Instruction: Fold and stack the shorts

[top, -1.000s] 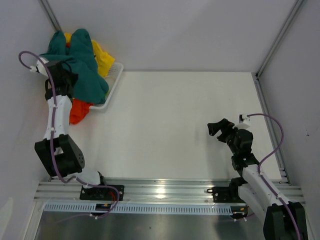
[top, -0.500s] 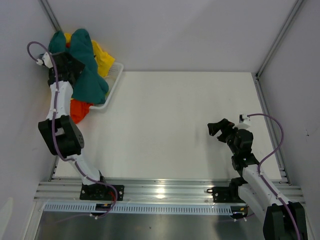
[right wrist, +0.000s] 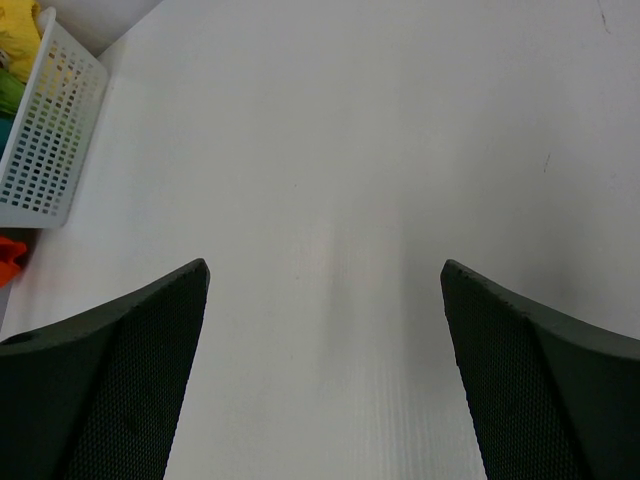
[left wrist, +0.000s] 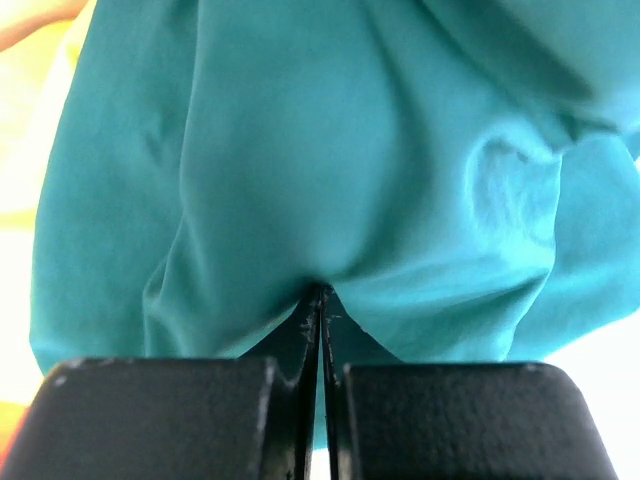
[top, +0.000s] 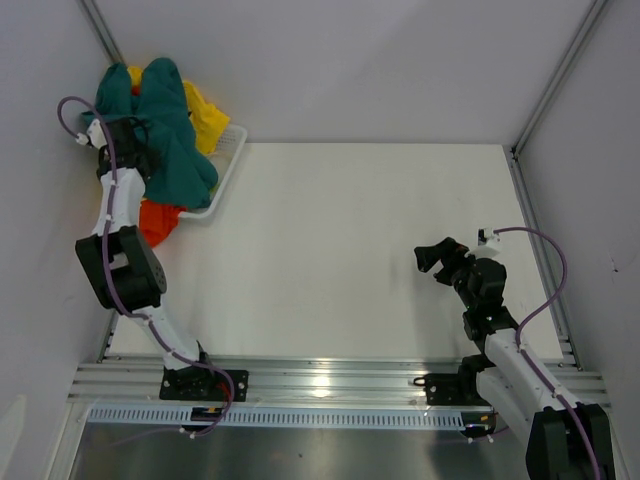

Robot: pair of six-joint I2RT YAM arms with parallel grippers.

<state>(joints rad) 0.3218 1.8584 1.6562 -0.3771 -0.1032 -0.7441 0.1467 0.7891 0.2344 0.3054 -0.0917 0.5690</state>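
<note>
Far left corner of the table: white plastic basket is set against the left wall, heaped with shorts. Dark teal shorts are draped over the top of the heap and hang over the basket's near rim. Yellow shorts are seen behind and to the right of the teal, inside the basket. Orange-red shorts are spilled over the near edge, partly on the table beside the left arm.

Left gripper is reached up into the heap, on the left side of the teal pile. In the left wrist view its fingers are pressed together, no gap between them, and a fold of the dark teal shorts is seen beyond the fingertips; the cloth is not pinched yet.

Right gripper is held above bare table on the right, well apart from the basket. Its jaws are spread wide, nothing between them. From the right wrist view the basket is seen far left, with a strip of lime green shorts inside it.
</note>
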